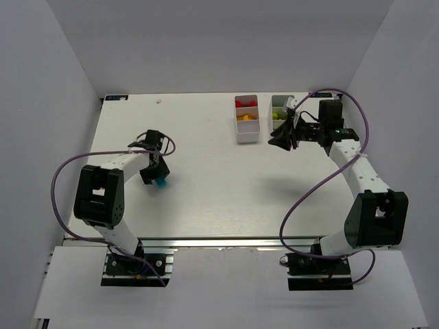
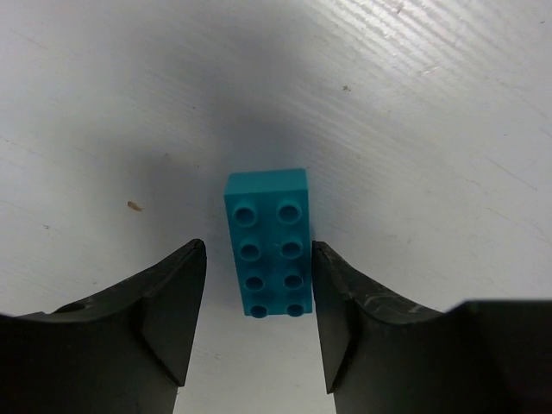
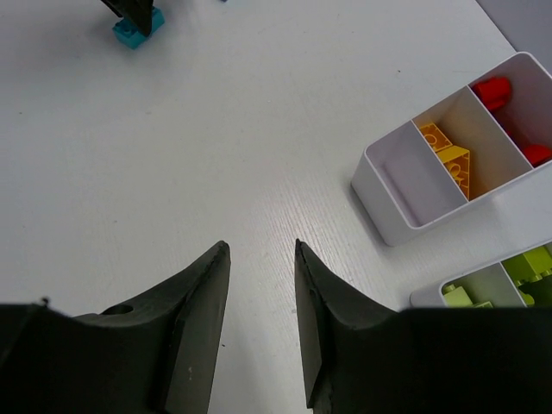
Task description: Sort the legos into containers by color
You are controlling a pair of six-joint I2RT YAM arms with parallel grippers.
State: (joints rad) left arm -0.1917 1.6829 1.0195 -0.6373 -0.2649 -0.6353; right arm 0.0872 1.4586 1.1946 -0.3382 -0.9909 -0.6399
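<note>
Left wrist: cyan brick (image 2: 267, 243) lies studs-up, lengthwise between fingers (image 2: 177, 302).

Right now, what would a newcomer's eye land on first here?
A lone cyan brick lies studs-up on the white table, straddled by the left gripper's open jaws. At the far right, two white bins hold red, yellow and lime bricks; the right gripper hangs empty near them.

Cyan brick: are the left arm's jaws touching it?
Cannot tell. Left wrist view: the cyan brick lies between the left gripper's jaws; bare table shows beside one jaw, while the other's edge meets the brick without a visible gap.
</note>
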